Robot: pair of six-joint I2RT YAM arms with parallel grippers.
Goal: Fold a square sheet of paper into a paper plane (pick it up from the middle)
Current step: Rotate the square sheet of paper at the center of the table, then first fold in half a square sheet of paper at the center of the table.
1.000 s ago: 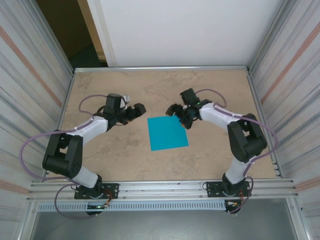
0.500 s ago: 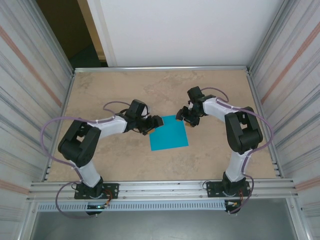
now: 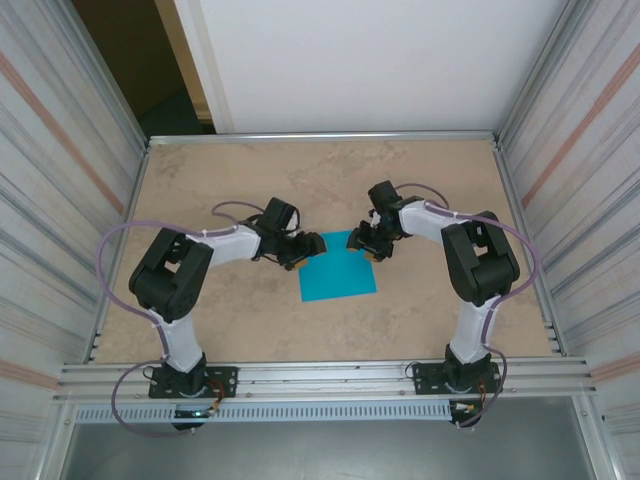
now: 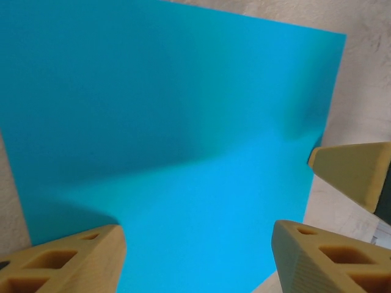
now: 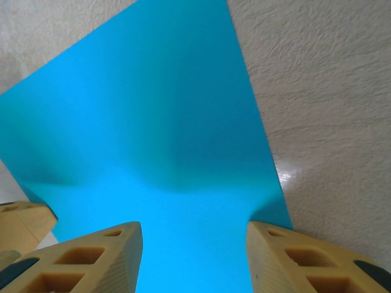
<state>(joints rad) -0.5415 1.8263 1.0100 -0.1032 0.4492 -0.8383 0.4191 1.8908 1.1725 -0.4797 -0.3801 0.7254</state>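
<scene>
top view: both arms had swung in, left hand (image 3: 305, 245) and right hand (image 3: 362, 243) reaching the far corners of the square sheet of paper (image 3: 338, 275), lying on the desk (image 3: 430, 305). left wrist: jaws open astride it. right wrist: likewise, narrowing; folding not begun

Thin matte smooth square sheet of paper (image 4: 171, 122); table (image 5: 317, 91) finely pebbled, slight sheen.

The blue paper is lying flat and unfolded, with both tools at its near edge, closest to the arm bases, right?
Not quite. The square sheet of paper lies flat and unfolded, but the left tool and right tool are at its far edge, one by each far corner; the top external view shows it.
</scene>
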